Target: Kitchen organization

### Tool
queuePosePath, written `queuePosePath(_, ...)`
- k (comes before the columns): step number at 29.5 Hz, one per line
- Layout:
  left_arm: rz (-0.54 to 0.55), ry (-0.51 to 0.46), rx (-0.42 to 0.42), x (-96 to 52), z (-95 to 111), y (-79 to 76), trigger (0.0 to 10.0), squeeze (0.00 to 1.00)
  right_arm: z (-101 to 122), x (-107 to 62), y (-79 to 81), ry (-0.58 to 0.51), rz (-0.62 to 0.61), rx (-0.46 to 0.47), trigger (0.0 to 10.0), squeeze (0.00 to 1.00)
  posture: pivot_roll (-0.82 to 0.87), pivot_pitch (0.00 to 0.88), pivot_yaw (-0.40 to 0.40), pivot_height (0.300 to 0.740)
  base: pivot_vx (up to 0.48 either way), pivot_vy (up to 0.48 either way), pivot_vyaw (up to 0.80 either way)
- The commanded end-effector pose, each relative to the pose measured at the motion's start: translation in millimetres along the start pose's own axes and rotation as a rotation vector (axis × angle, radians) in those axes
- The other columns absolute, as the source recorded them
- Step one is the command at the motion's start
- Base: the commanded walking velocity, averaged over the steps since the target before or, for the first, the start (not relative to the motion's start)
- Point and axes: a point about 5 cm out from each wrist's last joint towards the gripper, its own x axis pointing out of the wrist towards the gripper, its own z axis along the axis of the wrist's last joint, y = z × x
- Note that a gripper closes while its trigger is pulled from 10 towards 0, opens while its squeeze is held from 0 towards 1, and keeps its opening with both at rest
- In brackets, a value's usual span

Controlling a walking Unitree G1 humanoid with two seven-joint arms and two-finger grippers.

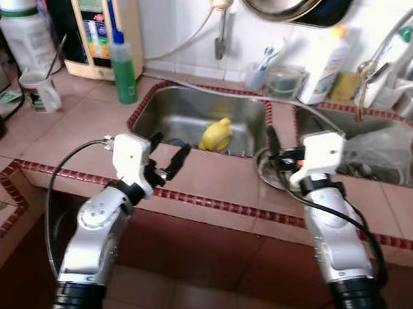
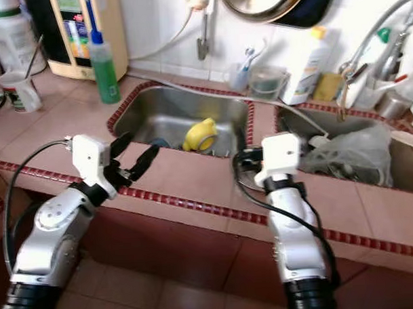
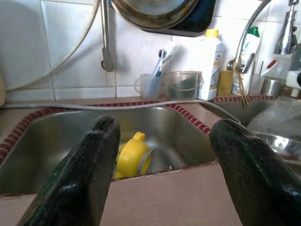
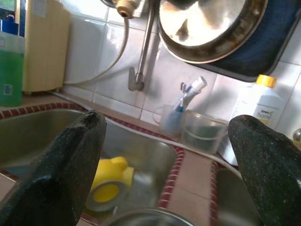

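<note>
A yellow plastic jug (image 1: 216, 135) lies on its side in the left steel sink (image 1: 184, 104) of a red-tiled counter. My left gripper (image 1: 171, 152) hovers open over the counter's front ledge, just before that sink. In the left wrist view the jug (image 3: 131, 155) sits between and beyond the two spread fingers. My right gripper (image 1: 273, 152) is open over the tiled strip between the two sinks, above a metal bowl (image 1: 265, 174). The right wrist view looks across the sink at the jug (image 4: 110, 181). Neither gripper holds anything.
A green bottle (image 1: 124, 69), a white mug (image 1: 41, 89) and a water purifier (image 1: 97, 33) stand at the back left. A toothbrush cup (image 1: 258, 75), clear tub (image 1: 284, 80) and white bottle (image 1: 323, 65) line the wall. A plastic bag (image 1: 379, 155) fills the right sink under the tap (image 1: 386, 46).
</note>
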Motion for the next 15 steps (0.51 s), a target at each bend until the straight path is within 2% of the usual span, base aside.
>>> queuePosePath(1,-0.033,-0.008,-0.005,4.7,2,-7.6,10.0,0.00,3,0.1,-9.5,-0.012,-0.024,-0.021,10.0,0.00,0.09,0.000,-0.040,0.740,0.000,-0.480,0.00)
queuePosePath(3,-0.036,-0.004,-0.002,4.9,2,-8.6,10.0,0.00,3,-0.7,-9.6,-0.009,-0.023,-0.021,10.0,0.00,0.09,0.000,-0.038,0.740,0.000,-0.412,0.00)
queuePosePath(10,-0.057,0.029,-0.015,4.3,-2,-12.5,10.0,0.00,-1,-2.1,-10.0,0.025,-0.030,-0.007,10.0,0.00,0.09,0.000,-0.040,0.740,0.000,0.000,0.00)
queuePosePath(15,-0.148,0.078,-0.002,1.5,-4,-25.0,10.0,0.00,-9,-4.3,-13.5,0.088,-0.041,-0.012,10.0,0.00,0.09,0.000,-0.043,0.740,0.000,0.000,0.00)
